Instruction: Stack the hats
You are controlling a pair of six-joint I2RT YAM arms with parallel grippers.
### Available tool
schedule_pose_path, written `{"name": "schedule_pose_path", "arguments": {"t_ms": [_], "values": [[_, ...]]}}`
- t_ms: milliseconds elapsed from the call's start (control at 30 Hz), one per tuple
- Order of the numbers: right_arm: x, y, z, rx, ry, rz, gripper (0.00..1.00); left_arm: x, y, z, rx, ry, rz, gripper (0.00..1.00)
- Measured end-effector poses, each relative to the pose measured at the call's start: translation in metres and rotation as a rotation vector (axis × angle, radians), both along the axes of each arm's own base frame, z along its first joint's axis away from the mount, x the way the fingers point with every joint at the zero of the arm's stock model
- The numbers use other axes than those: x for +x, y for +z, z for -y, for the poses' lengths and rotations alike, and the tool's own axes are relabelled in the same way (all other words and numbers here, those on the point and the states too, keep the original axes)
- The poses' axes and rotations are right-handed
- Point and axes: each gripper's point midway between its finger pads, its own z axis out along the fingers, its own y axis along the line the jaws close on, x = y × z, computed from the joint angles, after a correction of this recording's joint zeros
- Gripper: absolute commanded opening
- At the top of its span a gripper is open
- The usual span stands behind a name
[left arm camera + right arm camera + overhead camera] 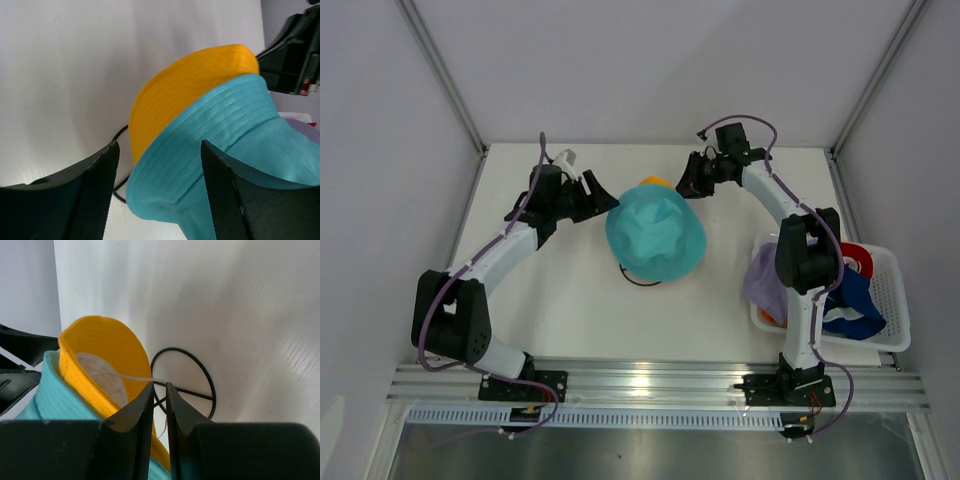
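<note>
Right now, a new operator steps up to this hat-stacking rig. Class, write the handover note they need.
Left gripper: open, one finger on either side of the teal hat's brim.
Right gripper: almost shut beside the yellow hat's far brim; whether it pinches anything is unclear.
Done: the teal hat sits over the yellow hat on the wire stand, mid-table.
Left: the lavender hat, red hat and navy hat lie in the white basket on the right and need stacking on top.
</note>
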Motion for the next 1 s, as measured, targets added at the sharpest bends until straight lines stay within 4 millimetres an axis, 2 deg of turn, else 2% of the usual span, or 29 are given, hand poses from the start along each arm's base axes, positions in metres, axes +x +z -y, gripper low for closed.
{"name": "schedule_pose_path", "arguments": {"t_ms": [67, 133, 233, 467, 633, 800, 900, 1000], "values": [[-0.003, -0.005, -0.002, -0.006, 0.009, -0.016, 0.19, 0.003, 0.004, 0.007, -0.032, -0.031, 0.021, 0.66], [-0.006, -0.009, -0.004, -0.011, 0.013, -0.033, 0.19, 0.004, 0.008, 0.014, -0.066, -0.062, 0.042, 0.58], [-0.007, -0.012, -0.003, -0.015, 0.013, -0.043, 0.19, 0.005, 0.006, 0.023, -0.107, -0.104, 0.054, 0.56], [-0.007, -0.013, -0.003, -0.016, 0.011, -0.047, 0.19, 0.0, -0.02, 0.028, -0.151, -0.124, 0.02, 0.59], [-0.007, -0.013, -0.003, -0.017, 0.011, -0.049, 0.22, -0.001, -0.033, 0.03, -0.166, -0.127, -0.011, 0.52], [-0.005, -0.013, 0.004, -0.054, -0.003, -0.048, 0.43, -0.004, -0.038, 0.03, -0.161, -0.122, -0.033, 0.5], [0.002, -0.006, 0.019, -0.099, -0.024, -0.023, 0.56, -0.01, -0.047, 0.029, -0.119, -0.105, -0.061, 0.5], [0.02, 0.012, 0.048, -0.126, -0.075, 0.03, 0.65, -0.022, -0.054, 0.028, -0.044, -0.089, -0.081, 0.5]]}}
